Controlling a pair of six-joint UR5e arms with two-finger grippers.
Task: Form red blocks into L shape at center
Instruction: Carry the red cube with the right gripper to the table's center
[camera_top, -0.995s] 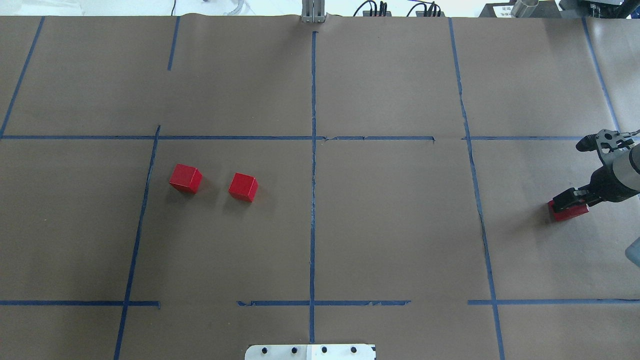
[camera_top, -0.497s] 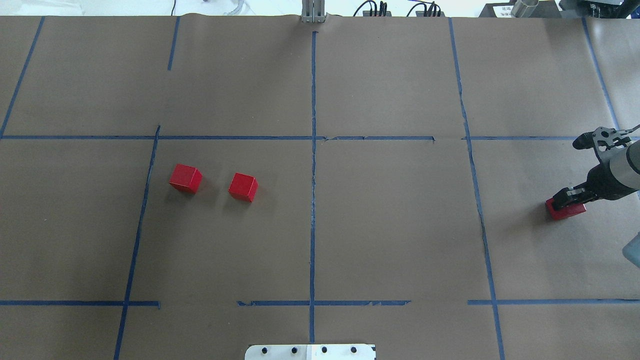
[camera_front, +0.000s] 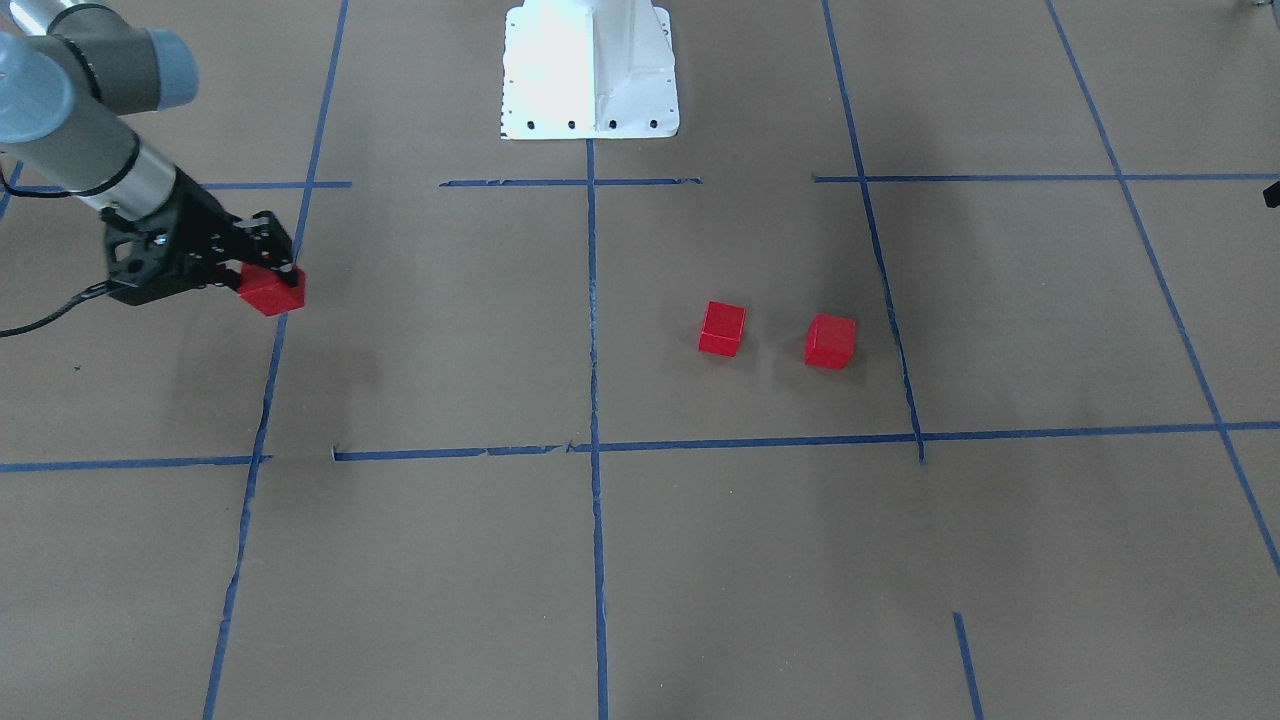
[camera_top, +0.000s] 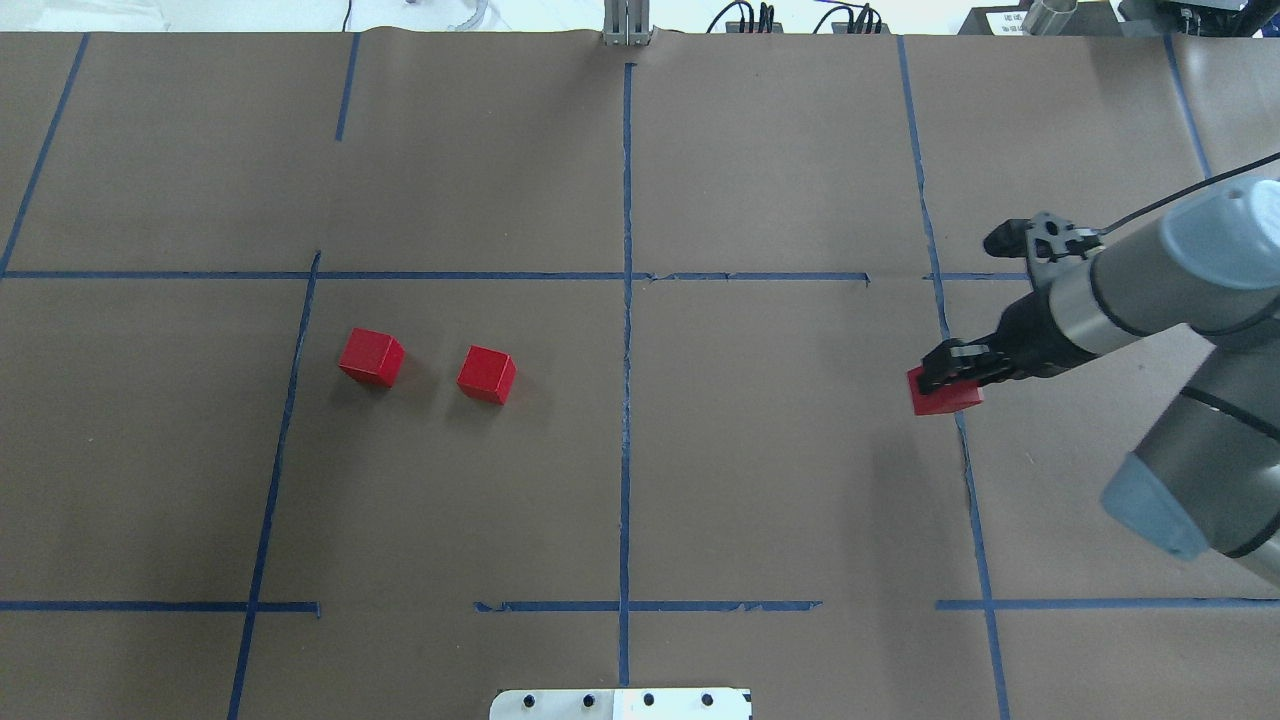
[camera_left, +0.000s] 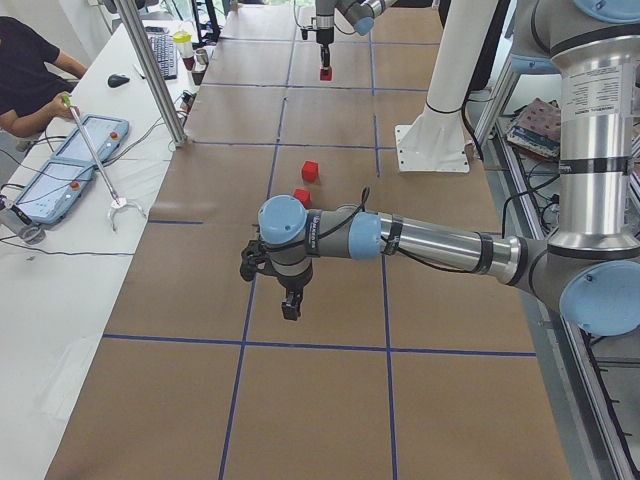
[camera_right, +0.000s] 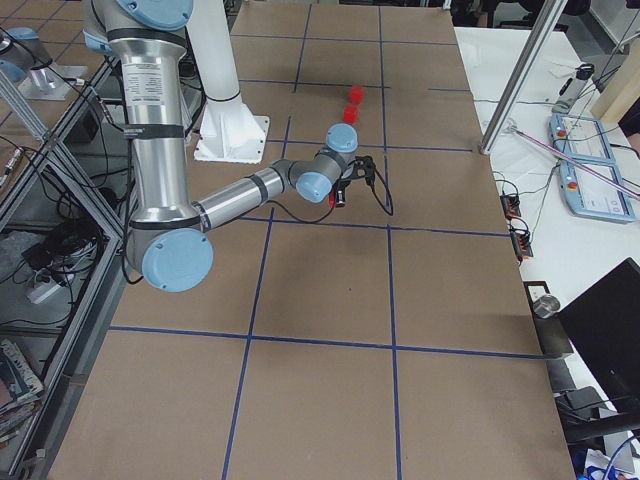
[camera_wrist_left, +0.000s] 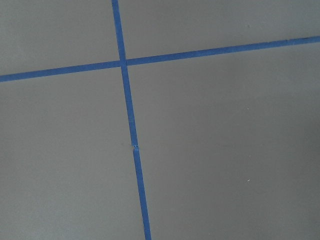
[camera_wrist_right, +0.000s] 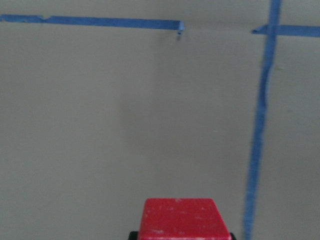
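Two red blocks (camera_top: 371, 357) (camera_top: 486, 374) sit side by side, a gap apart, on the brown paper left of the center's vertical blue tape line (camera_top: 626, 420); they also show in the front view (camera_front: 831, 341) (camera_front: 722, 329). My right gripper (camera_top: 948, 380) is shut on the third red block (camera_top: 945, 396), held a little above the paper over the tape line at the center area's right border. It shows in the front view (camera_front: 272, 291) and the right wrist view (camera_wrist_right: 180, 217). My left gripper (camera_left: 290, 300) hangs over the paper in the left side view only; I cannot tell its state.
The white robot base (camera_front: 590, 70) stands at the near table edge on the center line. A metal post (camera_top: 625, 25) stands at the far edge. Blue tape lines (camera_wrist_left: 131, 145) split the paper into cells. An operator's table with control tablets (camera_left: 70, 160) runs alongside.
My right arm has swung left with the red block in its gripper, from the far right edge of the overhead view to the center area's right tape line. The two loose blocks have not moved.
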